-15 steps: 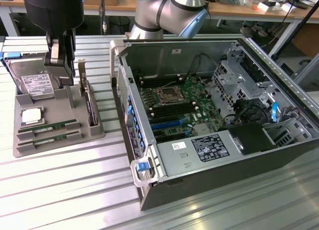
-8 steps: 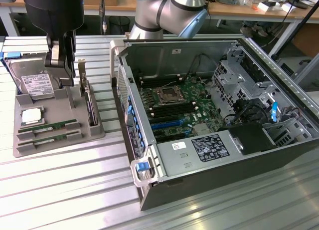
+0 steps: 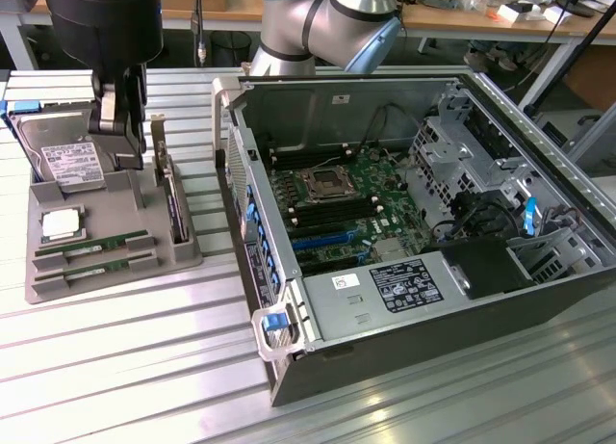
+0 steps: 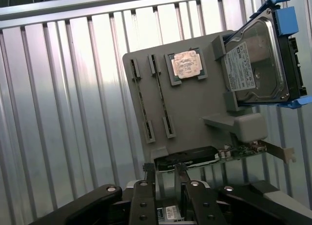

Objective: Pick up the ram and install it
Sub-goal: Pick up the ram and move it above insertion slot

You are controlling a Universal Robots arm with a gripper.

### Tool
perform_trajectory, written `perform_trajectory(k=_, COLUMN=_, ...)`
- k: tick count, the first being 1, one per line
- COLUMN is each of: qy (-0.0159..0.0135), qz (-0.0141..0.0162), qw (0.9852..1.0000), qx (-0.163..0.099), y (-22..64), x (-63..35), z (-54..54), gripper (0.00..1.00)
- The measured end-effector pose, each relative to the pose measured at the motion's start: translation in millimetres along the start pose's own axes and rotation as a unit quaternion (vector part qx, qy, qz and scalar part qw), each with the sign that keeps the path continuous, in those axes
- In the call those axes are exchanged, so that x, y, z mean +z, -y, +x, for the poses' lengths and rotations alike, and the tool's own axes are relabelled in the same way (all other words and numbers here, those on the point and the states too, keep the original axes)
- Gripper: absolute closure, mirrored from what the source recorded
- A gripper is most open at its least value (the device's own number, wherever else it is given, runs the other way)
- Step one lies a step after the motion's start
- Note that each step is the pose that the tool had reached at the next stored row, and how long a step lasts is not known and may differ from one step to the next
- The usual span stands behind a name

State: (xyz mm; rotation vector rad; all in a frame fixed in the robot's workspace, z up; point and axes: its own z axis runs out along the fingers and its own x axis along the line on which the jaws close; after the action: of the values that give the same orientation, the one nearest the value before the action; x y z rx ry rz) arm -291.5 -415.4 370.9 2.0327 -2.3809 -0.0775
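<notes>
While the gripper [image 3: 117,143] hangs open and empty above the grey tray [image 3: 58,282], near the hard drive [image 3: 72,160], the ram [image 3: 94,243] stands on edge in its tray slot beside a second stick [image 3: 98,267].

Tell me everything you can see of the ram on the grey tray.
The ram is two thin green sticks with dark chips, standing on edge, parallel and apart, in the grey tray. Grey blocks hold each stick's ends. They sit beside the CPU, at the tray's end away from the hard drive. Nothing else touches them; the open tool hangs elsewhere over the tray, clear of them.
</notes>
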Motion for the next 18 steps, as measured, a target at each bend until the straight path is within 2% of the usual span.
perform_trajectory(k=18, qy=0.0, qz=0.0, qw=1.0, qx=0.0, y=0.2, x=3.8, z=0.5, gripper=0.7)
